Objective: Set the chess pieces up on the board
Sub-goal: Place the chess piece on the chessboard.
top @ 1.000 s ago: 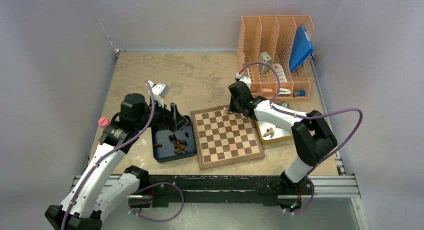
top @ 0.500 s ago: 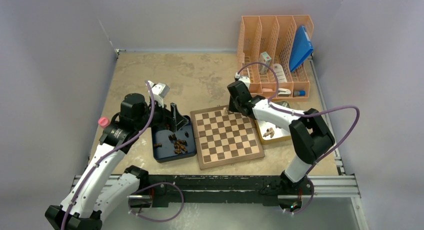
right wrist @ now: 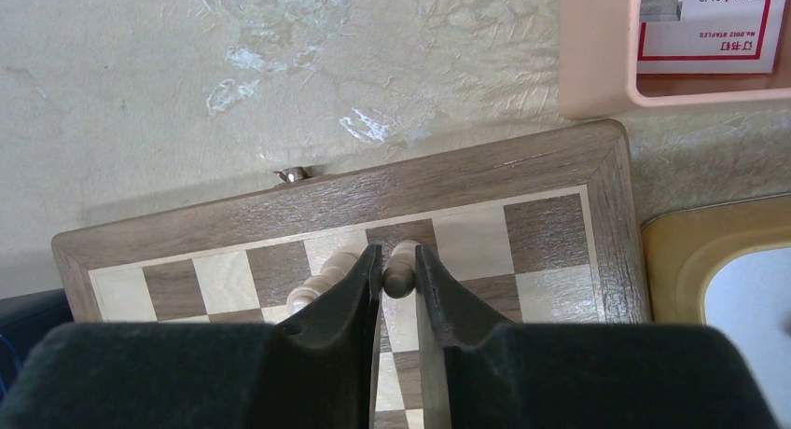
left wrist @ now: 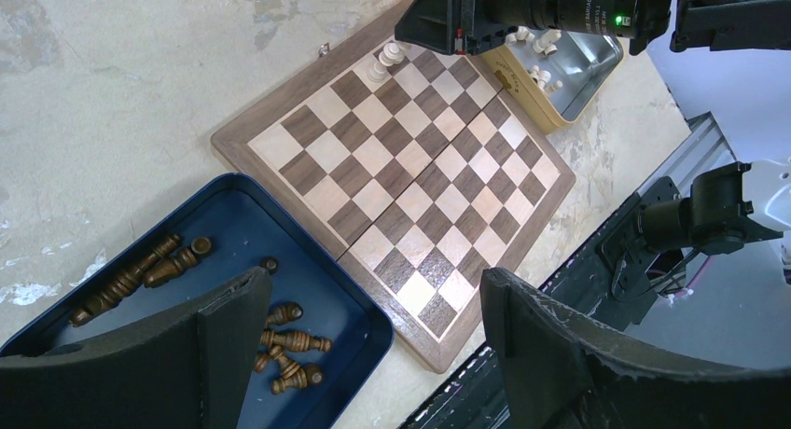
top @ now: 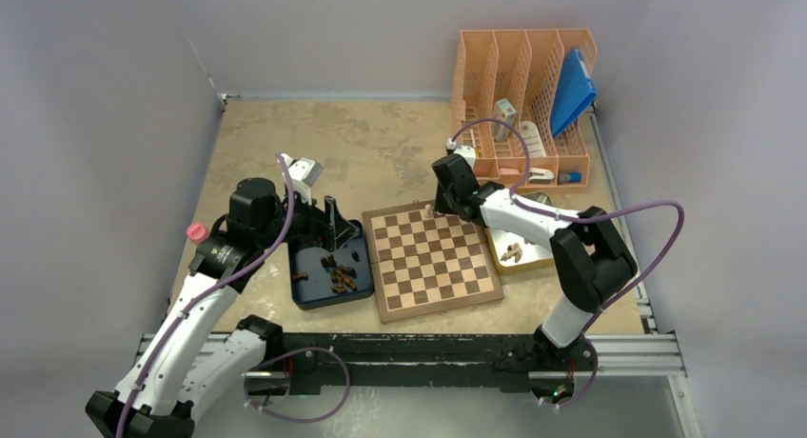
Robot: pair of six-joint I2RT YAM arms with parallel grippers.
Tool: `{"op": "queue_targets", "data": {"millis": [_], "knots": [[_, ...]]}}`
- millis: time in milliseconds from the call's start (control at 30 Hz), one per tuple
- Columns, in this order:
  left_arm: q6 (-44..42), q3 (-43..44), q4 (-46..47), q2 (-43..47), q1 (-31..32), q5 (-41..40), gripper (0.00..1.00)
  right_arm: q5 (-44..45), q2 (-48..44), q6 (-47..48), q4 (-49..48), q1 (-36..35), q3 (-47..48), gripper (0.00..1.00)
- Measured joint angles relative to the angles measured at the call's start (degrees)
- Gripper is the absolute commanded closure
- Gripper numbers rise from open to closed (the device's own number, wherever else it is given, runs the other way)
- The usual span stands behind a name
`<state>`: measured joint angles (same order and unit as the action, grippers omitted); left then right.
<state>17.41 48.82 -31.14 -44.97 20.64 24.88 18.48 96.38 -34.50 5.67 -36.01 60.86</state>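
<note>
The board (top: 438, 308) lies in the middle of the table, also in the left wrist view (left wrist: 280, 107) and the right wrist view (right wrist: 522, 163). My right gripper (top: 444, 209) (right wrist: 399, 259) is shut on a pale chess piece (right wrist: 401, 261) standing on a back-row square. Another pale piece (right wrist: 315, 287) stands just left of it; both show in the left wrist view (left wrist: 384, 63). More pale pieces (top: 512, 252) lie in the yellow tray (top: 533, 262). My left gripper (top: 333, 225) (left wrist: 373, 354) is open and empty above the dark blue tray (top: 309, 293) holding several dark brown pieces (top: 338, 274) (left wrist: 280, 340).
An orange file rack (top: 523, 86) with a blue folder (top: 571, 90) and small items stands at the back right, close behind the right gripper. A staples box (right wrist: 704, 19) sits in it. A pink cap (top: 196, 232) lies at the table's left edge.
The right arm has shifted slightly left at the board's back edge, still gripping the pale piece. The left arm has not moved.
</note>
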Motion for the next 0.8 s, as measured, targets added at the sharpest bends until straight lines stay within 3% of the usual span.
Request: {"op": "queue_targets", "data": {"millis": [333,800], "knots": [[0.00,0.00,0.00,0.00,0.00,0.00,0.17,0.00,0.00,-0.33,0.61,0.00,0.48,0.67],[0.00,0.00,0.00,-0.02,0.00,0.00,0.17,3.69,-8.07,-0.22,5.14,0.00,1.07,0.67]]}}
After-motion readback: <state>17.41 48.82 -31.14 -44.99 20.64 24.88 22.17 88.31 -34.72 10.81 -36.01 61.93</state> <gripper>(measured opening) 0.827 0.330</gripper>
